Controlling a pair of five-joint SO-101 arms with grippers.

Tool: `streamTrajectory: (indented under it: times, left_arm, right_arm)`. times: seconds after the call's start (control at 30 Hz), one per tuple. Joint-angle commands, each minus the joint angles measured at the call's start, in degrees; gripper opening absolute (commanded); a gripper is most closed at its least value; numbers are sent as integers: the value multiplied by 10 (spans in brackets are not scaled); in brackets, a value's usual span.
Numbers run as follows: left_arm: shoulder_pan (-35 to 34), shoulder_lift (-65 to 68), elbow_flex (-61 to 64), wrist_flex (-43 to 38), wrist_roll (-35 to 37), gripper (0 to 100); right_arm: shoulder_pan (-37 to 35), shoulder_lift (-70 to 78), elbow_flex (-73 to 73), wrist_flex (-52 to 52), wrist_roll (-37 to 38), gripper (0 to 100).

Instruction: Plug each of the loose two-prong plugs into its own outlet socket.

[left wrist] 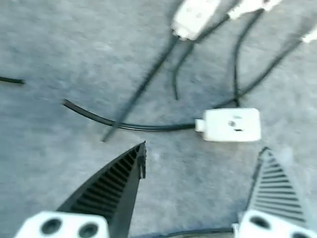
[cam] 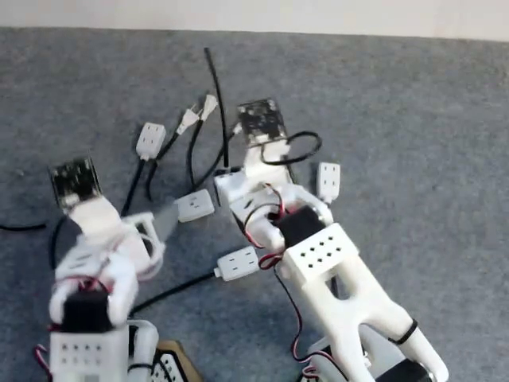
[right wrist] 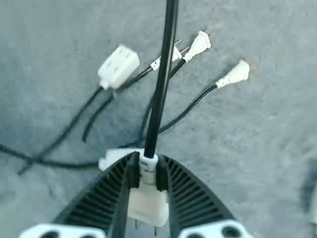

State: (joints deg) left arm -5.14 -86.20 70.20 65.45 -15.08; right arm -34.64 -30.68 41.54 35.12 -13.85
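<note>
My right gripper (right wrist: 147, 161) is clamped on 1 white plug (right wrist: 147, 206). Its black cord (right wrist: 163, 74) runs out between my fingers, and its 2 prongs hang free above the carpet (right wrist: 257, 148). My left gripper (left wrist: 203, 148) is spread wide just beside 1 white socket (left wrist: 233, 125). A loose plug (right wrist: 237, 73) lies on the carpet farther off.

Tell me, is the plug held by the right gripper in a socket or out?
Out. The right gripper is shut on the plug, and its two prongs show bare, inside no socket.
</note>
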Motion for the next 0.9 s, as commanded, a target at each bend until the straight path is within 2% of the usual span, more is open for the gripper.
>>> streamTrajectory:
  times: [0.0, 0.1, 0.33, 0.57, 0.67, 0.87]
  left_arm:
    - [51, -126, 65, 4, 14, 389]
    - [78, -199, 108, 19, 13, 398]
    - [106, -169, 110, -13, 15, 405]
    - [102, -169, 134, -25, 13, 404]
    - [74, -165, 147, -48, 12, 404]
    - [65, -164, 160, -62, 12, 404]
  right_arm:
    - [-6, -9, 11, -32, -34, 5]
    - [-7, -9, 15, -32, -50, 5]
    - [-62, -9, 14, -14, -51, 5]
    - [-73, -10, -44, 86, -52, 5]
    - [-70, -10, -80, 139, -49, 5]
    - [-71, -10, -117, 185, -46, 5]
